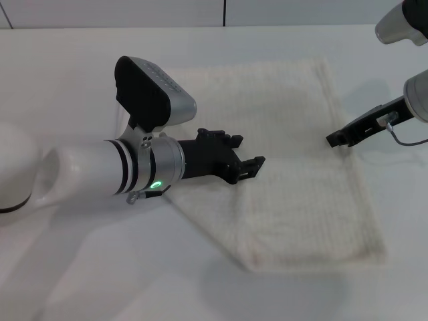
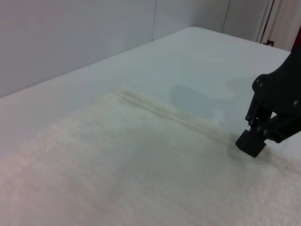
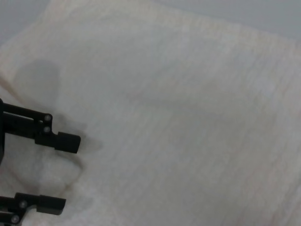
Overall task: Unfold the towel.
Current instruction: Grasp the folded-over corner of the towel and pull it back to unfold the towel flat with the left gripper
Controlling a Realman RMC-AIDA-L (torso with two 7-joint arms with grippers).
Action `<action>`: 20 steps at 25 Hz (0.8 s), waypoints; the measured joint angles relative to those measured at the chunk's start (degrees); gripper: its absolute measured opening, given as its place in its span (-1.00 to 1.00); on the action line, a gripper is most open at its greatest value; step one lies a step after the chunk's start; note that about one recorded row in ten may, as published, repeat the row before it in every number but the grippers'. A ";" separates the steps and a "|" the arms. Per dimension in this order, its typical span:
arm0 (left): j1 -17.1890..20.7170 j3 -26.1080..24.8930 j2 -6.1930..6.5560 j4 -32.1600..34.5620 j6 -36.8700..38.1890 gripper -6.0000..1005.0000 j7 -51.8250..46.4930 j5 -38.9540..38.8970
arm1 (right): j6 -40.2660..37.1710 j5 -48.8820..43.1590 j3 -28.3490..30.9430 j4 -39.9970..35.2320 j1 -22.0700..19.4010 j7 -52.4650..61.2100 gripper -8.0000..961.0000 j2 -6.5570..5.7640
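The cream waffle-textured towel lies flat on the white table, with a faint crease across its middle. My left gripper is open and hovers low over the towel's left-middle part. Its two black fingers also show in the right wrist view, apart and empty. My right gripper is shut, with its tip at the towel's right hemmed edge. It shows in the left wrist view with its tip down on the cloth just inside the hem. No cloth is lifted.
The white table reaches around the towel on all sides. A grey wall runs along its far edge. My left arm's white body lies over the table's left part.
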 joint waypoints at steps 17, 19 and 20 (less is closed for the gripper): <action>0.00 -0.08 0.00 -0.54 0.41 0.00 0.51 0.66 | -0.07 0.00 0.11 0.00 0.02 0.06 -0.99 0.09; -0.09 -0.33 0.00 -1.07 0.29 -0.06 0.51 0.66 | -0.10 0.00 0.11 0.00 0.06 0.10 -0.99 0.09; -0.09 -0.39 0.01 -1.19 0.27 -0.09 0.51 0.65 | -0.10 0.00 0.11 0.01 0.07 0.16 -0.99 0.09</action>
